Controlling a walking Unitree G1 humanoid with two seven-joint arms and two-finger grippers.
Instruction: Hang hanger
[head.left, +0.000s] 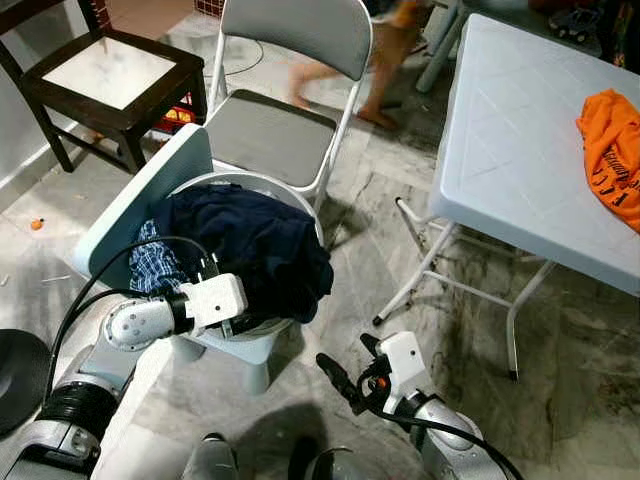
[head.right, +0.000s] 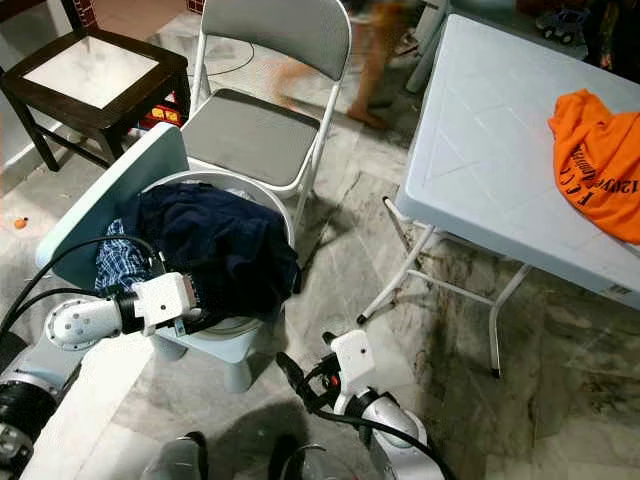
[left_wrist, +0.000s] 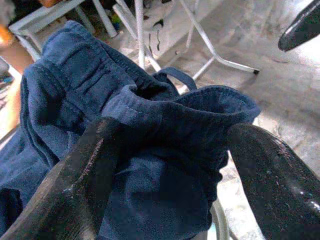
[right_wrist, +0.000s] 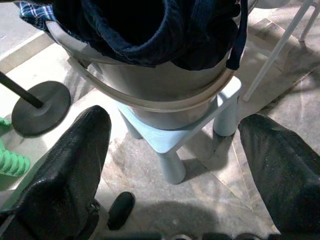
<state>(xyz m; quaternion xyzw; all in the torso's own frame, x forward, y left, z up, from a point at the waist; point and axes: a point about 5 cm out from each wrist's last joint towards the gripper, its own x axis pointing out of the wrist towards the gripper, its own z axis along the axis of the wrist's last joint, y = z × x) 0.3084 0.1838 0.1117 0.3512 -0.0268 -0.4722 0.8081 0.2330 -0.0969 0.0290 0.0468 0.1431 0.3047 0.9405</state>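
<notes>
Looking down from the head views: laundry bucket (head.left: 262, 181) perched on a pale blue stool (head.left: 250, 350), stuffed with a navy garment (head.left: 260, 240) that spills over the rim. Tucked at the bucket's left edge, a blue checked cloth (head.left: 155, 270). Rising at the bucket's left side, the stool's pale blue backrest (head.left: 140, 200). Just behind the bucket, a grey folding chair (head.left: 270, 135); farther behind on the left, a dark wooden chair. Well to the right of the bucket, a white folding tabletop (head.left: 510, 150) bearing an orange shirt (head.left: 612, 150) on its right side. Beyond the folding chair, a person's blurred legs (head.left: 385, 60). Reaching in at the bucket's near rim, the left claw (head.left: 225, 320), pressed against the navy cloth. Hovering low, to the right of the stool and apart from the bucket, the right claw (head.left: 350, 365).

Turning to the left wrist view: both black fingers (left_wrist: 75, 185) spread wide, released, with a bunched fold of the navy garment (left_wrist: 150, 130) lying between them and not pinched.

Turning to the right wrist view: fingers (right_wrist: 65, 175) parted and holding nothing, aimed at the bucket (right_wrist: 165, 85) and the stool (right_wrist: 175, 140) beneath it. Beside the stool on the floor, a round black base (right_wrist: 42, 107).

Cannot tell where the hanger lies among the clothes.
</notes>
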